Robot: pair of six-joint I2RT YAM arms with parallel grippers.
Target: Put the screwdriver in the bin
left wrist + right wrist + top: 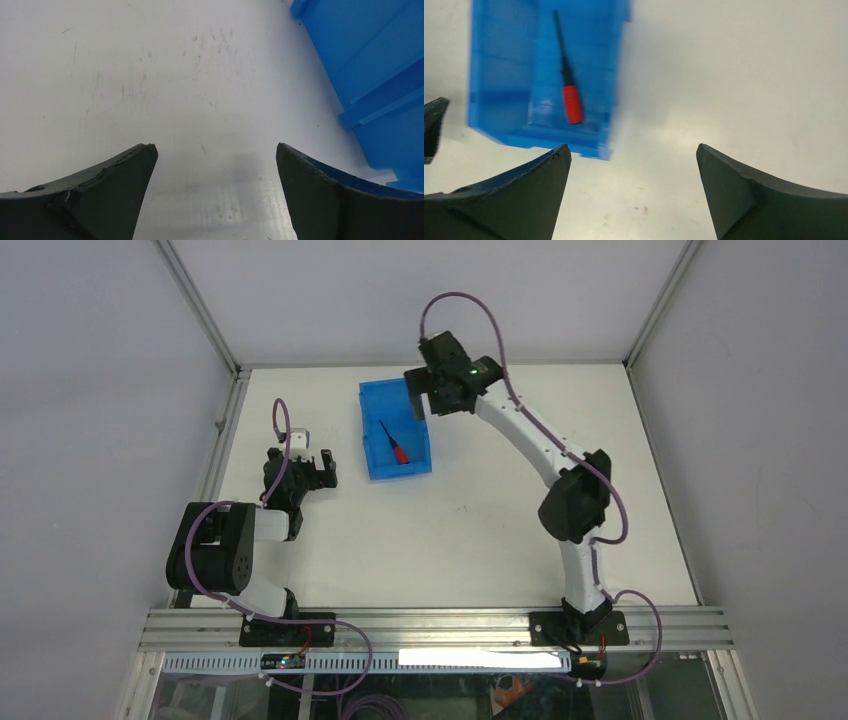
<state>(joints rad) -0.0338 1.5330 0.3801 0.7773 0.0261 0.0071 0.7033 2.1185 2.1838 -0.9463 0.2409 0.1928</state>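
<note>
The blue bin stands at the back middle of the table. Inside it lies the screwdriver, red handle toward the near end, thin black shaft pointing to the far left. In the right wrist view the screwdriver rests flat on the floor of the bin. My right gripper hangs above the bin's far right corner, open, nothing between its fingers. My left gripper stands open just left of the bin, low over the table, with the bin's wall to its right.
The white table is bounded by grey walls and aluminium rails at the back and sides. The right arm's elbow stands over the table's right half. The left arm's base joint sits at the near left.
</note>
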